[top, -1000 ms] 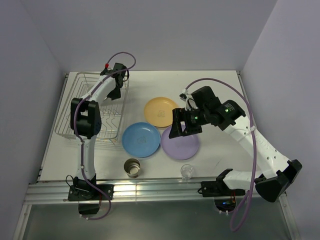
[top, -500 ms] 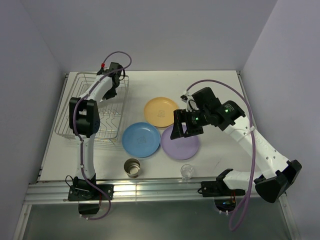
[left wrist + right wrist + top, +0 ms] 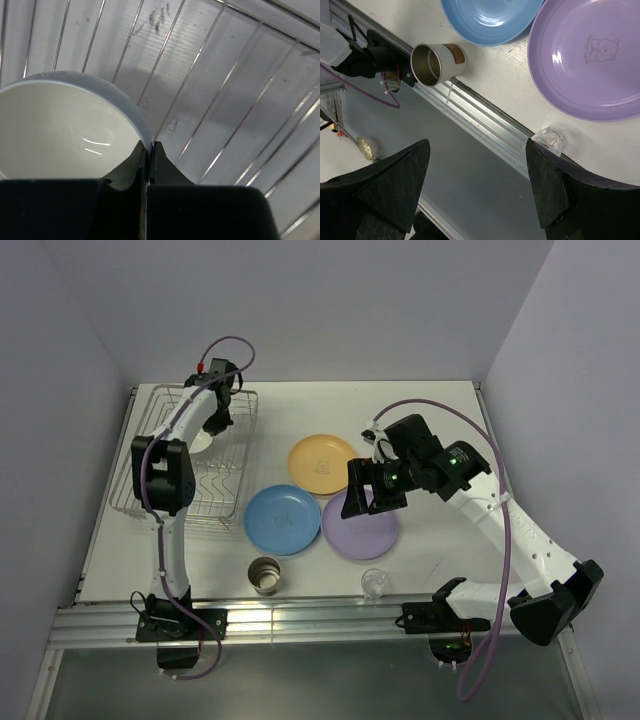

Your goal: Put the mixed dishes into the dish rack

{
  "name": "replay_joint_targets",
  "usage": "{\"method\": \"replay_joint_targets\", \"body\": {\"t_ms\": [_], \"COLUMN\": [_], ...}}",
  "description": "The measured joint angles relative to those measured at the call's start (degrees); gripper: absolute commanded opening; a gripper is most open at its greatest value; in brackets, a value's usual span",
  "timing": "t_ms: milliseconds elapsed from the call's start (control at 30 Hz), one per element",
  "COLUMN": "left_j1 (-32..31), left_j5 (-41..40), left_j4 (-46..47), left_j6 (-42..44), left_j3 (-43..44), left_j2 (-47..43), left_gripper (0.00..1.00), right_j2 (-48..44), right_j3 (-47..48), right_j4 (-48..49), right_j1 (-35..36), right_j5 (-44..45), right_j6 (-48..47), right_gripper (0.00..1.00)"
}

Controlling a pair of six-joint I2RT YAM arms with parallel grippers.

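Entry, both arms, mine.

1. My left gripper (image 3: 148, 154): clenched on the white bowl's rim. Only the left wrist view shows this; the top view hides it under my arm. The white bowl (image 3: 60, 130) has its rim between the tips at 10 o'clock. It lies on the dish rack (image 3: 240, 472) floor, far end.
2. My right gripper (image 3: 475, 185): jaws spread wide, released, above the purple plate (image 3: 362, 530). The right wrist view alone shows its bear print.
3. Blue plate (image 3: 282, 519): rim meets the purple one, just beside the rack's right wall.
4. Yellow-orange plate (image 3: 322, 462): at 12 o'clock of both.
5. Cup (image 3: 265, 575) and glass (image 3: 374, 583): near the table's (image 3: 430, 420) 6 o'clock edge.
6. Room: bare tabletop from 12 to 3 o'clock.
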Motion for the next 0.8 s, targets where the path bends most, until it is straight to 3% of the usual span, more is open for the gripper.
{"method": "replay_joint_targets", "body": {"t_ms": [333,533,800], "left_j1": [6.23,12.61,16.76], "left_j5": [20.24,37.68,55.41], "left_j4": [4.31,16.26,32.76], "left_j6": [-3.61,-10.36,-21.29], "left_j3": [-0.5,-12.81,-25.16], "left_j2": [-9.16,-18.91,-22.1], "left_gripper": [0.0,0.0,0.0], "right_j2": [0.0,0.0,3.76], "right_j3": [0.0,1.6,8.37], "right_j4": [0.02,-0.72,-0.48], "right_j1": [0.0,-0.02,-0.09], "right_j5": [-0.28,0.04,-1.49], "right_j6": [0.9,1.11,1.4], "right_gripper": [0.84,0.84,0.84]}}
